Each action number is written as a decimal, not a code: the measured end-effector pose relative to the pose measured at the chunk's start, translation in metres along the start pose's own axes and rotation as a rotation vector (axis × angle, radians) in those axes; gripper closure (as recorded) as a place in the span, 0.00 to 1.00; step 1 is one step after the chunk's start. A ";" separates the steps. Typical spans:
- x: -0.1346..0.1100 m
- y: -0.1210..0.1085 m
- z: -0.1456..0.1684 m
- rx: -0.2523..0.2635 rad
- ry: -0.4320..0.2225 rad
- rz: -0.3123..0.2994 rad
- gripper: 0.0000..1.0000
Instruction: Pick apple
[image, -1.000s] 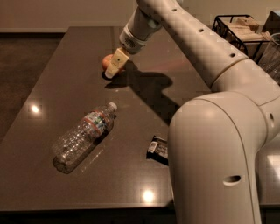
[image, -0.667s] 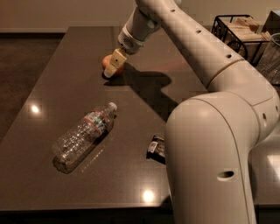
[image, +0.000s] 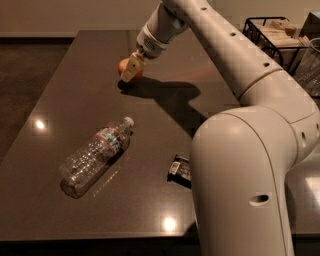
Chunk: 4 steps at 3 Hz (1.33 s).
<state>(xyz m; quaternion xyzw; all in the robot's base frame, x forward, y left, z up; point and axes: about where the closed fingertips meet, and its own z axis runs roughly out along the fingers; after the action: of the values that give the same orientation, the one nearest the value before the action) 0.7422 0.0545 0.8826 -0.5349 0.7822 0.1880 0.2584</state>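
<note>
The apple (image: 123, 66) is small, round and red-orange. It is at the far middle of the dark table (image: 75, 95). My gripper (image: 131, 70) reaches down from the upper right and is closing on the apple. The apple still rests on the table. The gripper covers part of the apple.
A clear plastic bottle (image: 95, 155) lies on its side at the front left. A small dark packet (image: 180, 171) lies by my arm's base. A black wire basket (image: 272, 35) stands at the back right. My arm's large body (image: 245, 180) fills the front right.
My gripper has partly closed around the apple. The bottle and the packet have not moved.
</note>
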 end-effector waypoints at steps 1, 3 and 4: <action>-0.009 0.003 -0.025 -0.001 -0.042 -0.020 0.96; -0.022 0.009 -0.071 0.002 -0.120 -0.053 1.00; -0.014 0.013 -0.080 -0.030 -0.138 -0.030 1.00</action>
<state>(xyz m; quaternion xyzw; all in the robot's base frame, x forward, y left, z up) 0.7176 0.0234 0.9549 -0.5359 0.7517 0.2320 0.3065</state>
